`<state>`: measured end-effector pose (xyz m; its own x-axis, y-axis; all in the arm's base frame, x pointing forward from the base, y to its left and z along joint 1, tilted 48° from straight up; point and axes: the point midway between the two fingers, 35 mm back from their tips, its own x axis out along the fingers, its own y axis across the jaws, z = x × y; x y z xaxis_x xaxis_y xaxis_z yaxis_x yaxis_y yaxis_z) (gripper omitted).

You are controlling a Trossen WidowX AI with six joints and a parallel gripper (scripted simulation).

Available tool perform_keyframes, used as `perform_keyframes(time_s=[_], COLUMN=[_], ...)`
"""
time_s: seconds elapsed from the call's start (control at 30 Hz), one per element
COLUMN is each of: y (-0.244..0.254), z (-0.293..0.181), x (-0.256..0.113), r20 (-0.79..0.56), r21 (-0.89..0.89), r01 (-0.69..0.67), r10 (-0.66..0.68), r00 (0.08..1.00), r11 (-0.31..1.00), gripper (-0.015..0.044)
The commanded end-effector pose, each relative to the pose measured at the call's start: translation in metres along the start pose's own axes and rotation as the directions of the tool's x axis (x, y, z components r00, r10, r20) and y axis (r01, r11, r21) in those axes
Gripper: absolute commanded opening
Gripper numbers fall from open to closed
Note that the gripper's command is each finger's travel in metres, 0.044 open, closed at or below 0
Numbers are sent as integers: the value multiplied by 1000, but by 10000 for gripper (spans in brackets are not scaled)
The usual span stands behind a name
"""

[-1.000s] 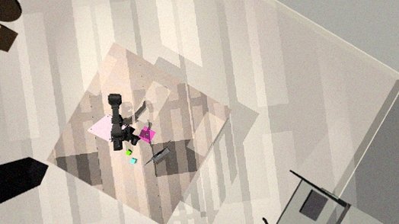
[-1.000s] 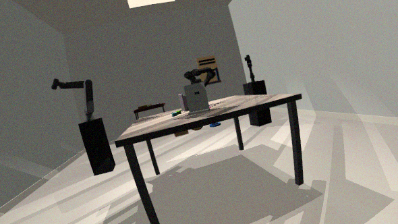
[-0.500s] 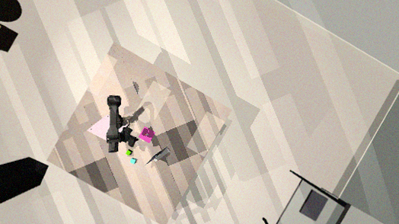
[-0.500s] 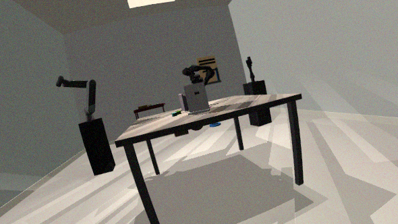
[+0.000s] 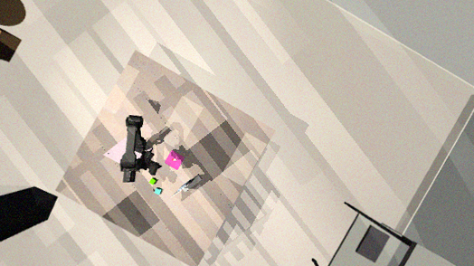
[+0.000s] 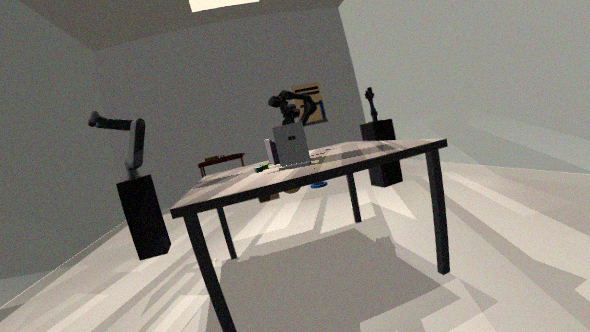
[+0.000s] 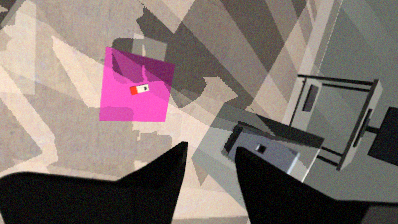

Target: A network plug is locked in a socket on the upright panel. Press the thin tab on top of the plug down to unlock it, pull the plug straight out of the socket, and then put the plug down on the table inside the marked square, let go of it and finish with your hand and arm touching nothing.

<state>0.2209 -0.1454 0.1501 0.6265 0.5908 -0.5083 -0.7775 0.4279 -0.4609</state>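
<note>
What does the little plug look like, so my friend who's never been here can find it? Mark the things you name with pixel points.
Find the big wooden table (image 5: 81,175) (image 6: 240,187), then the bright pink square (image 5: 171,165) (image 7: 117,107) on it. The plug (image 7: 139,89) lies inside that square. It's tiny, red at one end and whitish at the other, unlike the green and blue-green blocks nearby.

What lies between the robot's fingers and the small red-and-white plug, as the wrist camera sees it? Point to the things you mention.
The wrist view shows only bare pink square (image 5: 171,163) (image 7: 117,107) and tabletop between the fingers and plug (image 7: 141,86).
</note>
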Motion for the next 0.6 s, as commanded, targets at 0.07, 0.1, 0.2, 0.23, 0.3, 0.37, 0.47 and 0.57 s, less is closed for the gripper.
perform_keyframes(time_s=[0.07, 0.1, 0.2, 0.23, 0.3, 0.37, 0.47, 0.57], y=[-1, -1, -1, -1, -1, -1, -1, -1], z=[0, 0, 0, 0, 0, 0, 0, 0], x=[-4, -4, -4, -4, -4, -4, -4, -4], r20=[4, 4, 4, 4, 4, 4, 4, 4], r21=[-1, -1, -1, -1, -1, -1, -1, -1], r01=[-6, -6, -6, -6, -6, -6, -6, -6], r10=[6, 6, 6, 6, 6, 6, 6, 6], r00=[1000, 1000, 1000, 1000, 1000, 1000, 1000, 1000], r11=[1000, 1000, 1000, 1000, 1000, 1000, 1000, 1000], gripper=[261, 287, 366, 392, 440, 440, 440, 440])
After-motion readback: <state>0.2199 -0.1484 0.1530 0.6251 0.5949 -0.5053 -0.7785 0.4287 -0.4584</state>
